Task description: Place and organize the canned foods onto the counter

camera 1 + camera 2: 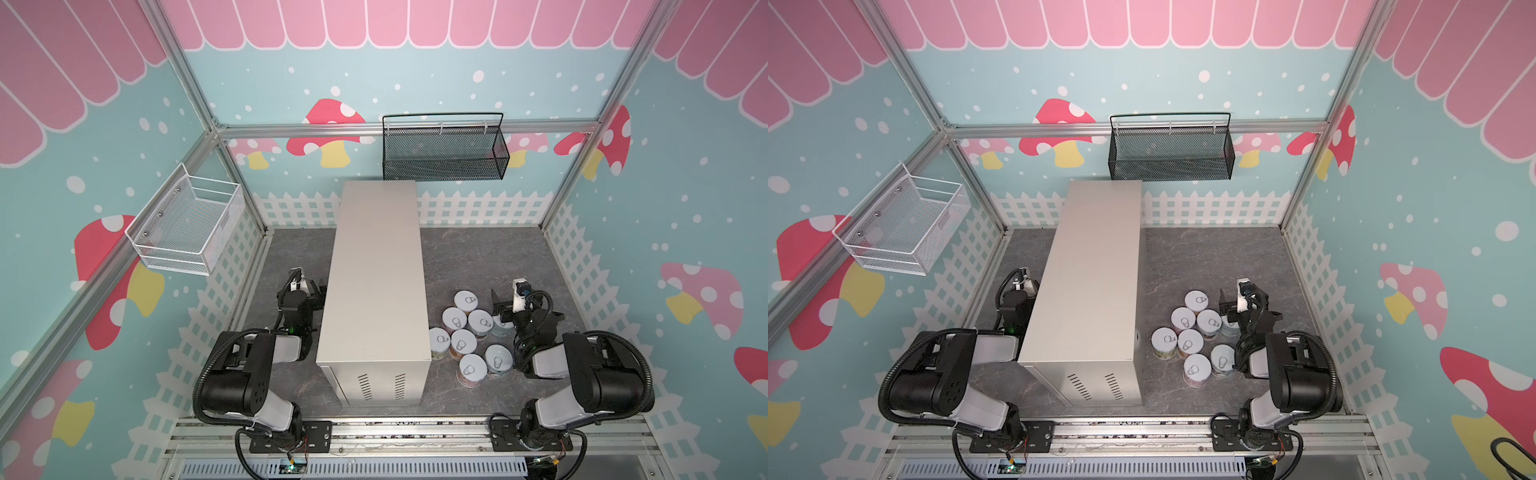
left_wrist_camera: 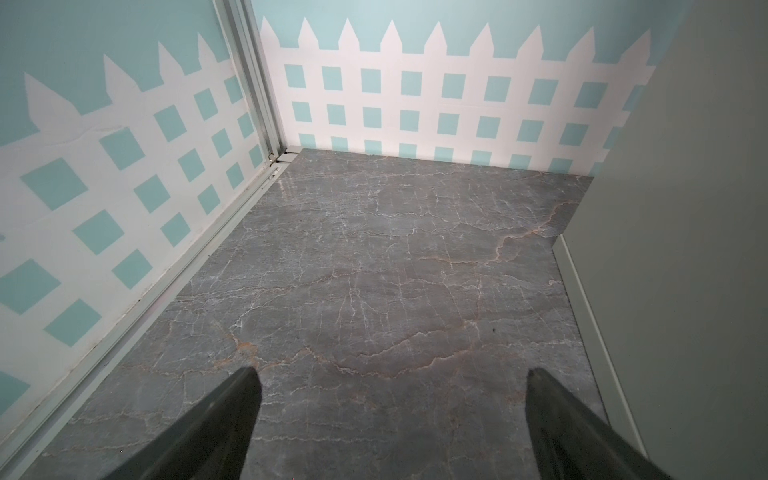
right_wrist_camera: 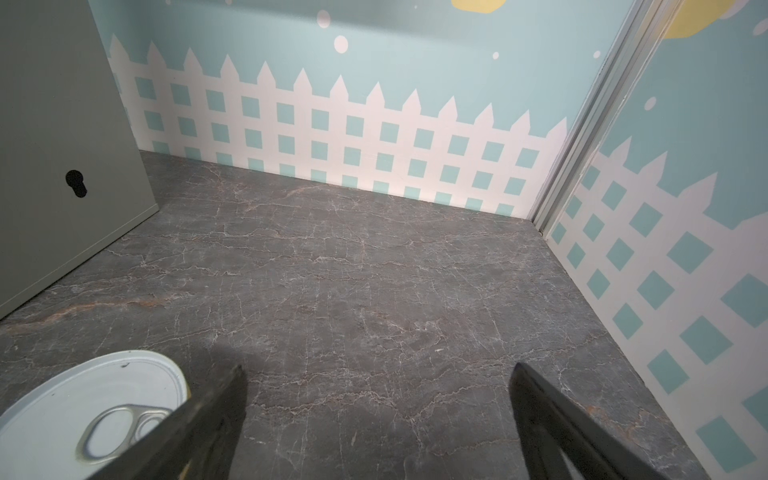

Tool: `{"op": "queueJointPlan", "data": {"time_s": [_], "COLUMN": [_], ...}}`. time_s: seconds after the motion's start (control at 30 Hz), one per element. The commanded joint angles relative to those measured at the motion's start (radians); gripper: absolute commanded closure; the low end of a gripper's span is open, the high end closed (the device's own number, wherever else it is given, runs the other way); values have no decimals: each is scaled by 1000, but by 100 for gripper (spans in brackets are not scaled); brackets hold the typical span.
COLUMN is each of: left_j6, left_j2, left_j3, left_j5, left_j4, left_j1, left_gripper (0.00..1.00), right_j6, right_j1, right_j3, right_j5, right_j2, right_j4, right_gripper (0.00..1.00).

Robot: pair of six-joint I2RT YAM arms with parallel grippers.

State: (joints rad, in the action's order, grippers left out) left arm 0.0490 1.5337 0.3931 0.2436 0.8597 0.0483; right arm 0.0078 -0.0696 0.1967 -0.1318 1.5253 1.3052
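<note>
In both top views the counter (image 1: 376, 270) stands mid-frame, running from the back wall toward the lower edge; the cans (image 1: 463, 343) cluster on the floor (image 1: 478, 257) just right of its near end; the left gripper (image 1: 316, 291) sits close beside its left side, the right gripper (image 1: 500, 305) at the cluster's right edge; a mesh basket (image 1: 444, 151) hangs above the counter's far end, a wire basket (image 1: 187, 224) at centre left

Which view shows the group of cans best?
Both top views: the canned foods stand clustered on the grey floor right of the counter, lids up, one partly hidden. The right wrist view catches only one lid beside the open right gripper; the left wrist view shows none.
</note>
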Motion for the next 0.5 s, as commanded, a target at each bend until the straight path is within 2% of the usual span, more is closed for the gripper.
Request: {"op": "queueJointPlan", "data": {"time_s": [0.0, 0.1, 0.13, 0.2, 0.27, 0.37, 0.47], "left_j6": [28, 63, 84, 169, 303, 467, 540], "left_j2": [-47, -99, -113, -139, -154, -148, -135], "left_j3": [32, 111, 153, 247, 356, 527, 704], "left_j5": [117, 238, 309, 435, 538, 576, 548], "left_j4": [-68, -257, -341, -554, -803, -1128, -1376], "left_j1": [9, 16, 20, 27, 27, 29, 33], "left_gripper": [1, 1, 1, 1, 1, 1, 1], "right_j6": [-14, -13, -13, -13, -14, -13, -14], "right_j1": [8, 8, 7, 8, 8, 8, 8], "right_j3": [10, 10, 10, 10, 8, 9, 8], "right_j5": [-5, -6, -5, -6, -5, -6, -5], "right_j2": [4, 3, 4, 3, 4, 4, 3], "right_j4": [10, 10, 10, 9, 10, 11, 12], "right_gripper": [0, 0, 1, 0, 1, 1, 1]}}
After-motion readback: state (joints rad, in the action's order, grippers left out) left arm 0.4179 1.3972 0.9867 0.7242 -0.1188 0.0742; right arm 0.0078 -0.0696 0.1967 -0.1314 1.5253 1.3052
